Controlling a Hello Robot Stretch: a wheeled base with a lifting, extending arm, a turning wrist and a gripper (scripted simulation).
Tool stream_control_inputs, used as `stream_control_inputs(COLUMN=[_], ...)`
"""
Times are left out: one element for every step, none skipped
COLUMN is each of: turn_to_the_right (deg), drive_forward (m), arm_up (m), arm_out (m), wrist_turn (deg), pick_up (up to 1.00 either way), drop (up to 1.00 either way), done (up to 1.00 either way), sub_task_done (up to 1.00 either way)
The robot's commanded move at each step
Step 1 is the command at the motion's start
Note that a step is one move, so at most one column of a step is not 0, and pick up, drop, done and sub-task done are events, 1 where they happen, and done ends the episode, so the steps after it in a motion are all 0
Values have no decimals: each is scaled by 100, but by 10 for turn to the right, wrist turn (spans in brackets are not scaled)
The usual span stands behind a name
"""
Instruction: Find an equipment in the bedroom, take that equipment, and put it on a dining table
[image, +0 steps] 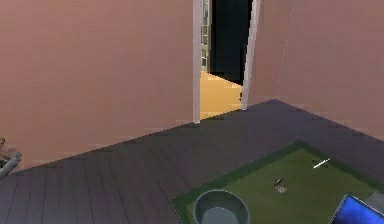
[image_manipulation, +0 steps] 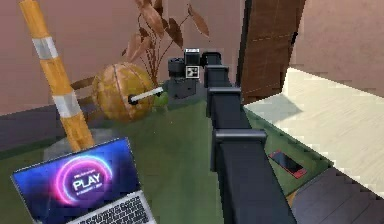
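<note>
Arm side view: the robot's dark square arm (image_manipulation: 228, 130) reaches out over a green rug (image_manipulation: 180, 150). The tool (image_manipulation: 158, 92) is at its far end, beside two small white marker squares. The likeliest piece of equipment is a brown-orange basketball (image_manipulation: 118, 90), which lies directly toward this view's left of the tool, at the end where the thin fingers point. Being round, it has no long axis to line up with. The ball looks to rest on the rug, so it cannot be told whether the tool holds it or even touches it, and the state of the fingers cannot be read either. An orange pole (image_manipulation: 52, 70) banded in white stands left of the ball, a dried plant (image_manipulation: 165, 30) rises behind it, and an open laptop (image_manipulation: 88, 188) sits near the bottom left. The forward view adds the likely way out: an open doorway (image: 225, 55) in a pink wall (image: 90, 70), across dark plank flooring, with a grey bowl (image: 222, 208) on the rug's near edge.
</note>
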Motion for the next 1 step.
stream_control_inputs(turn_to_the_right=[0], drive_forward=[0], arm_up=[0], arm_out=[0], wrist_turn=[120], pick_up=[0], drop=[0], done=[0], sub_task_done=[0])
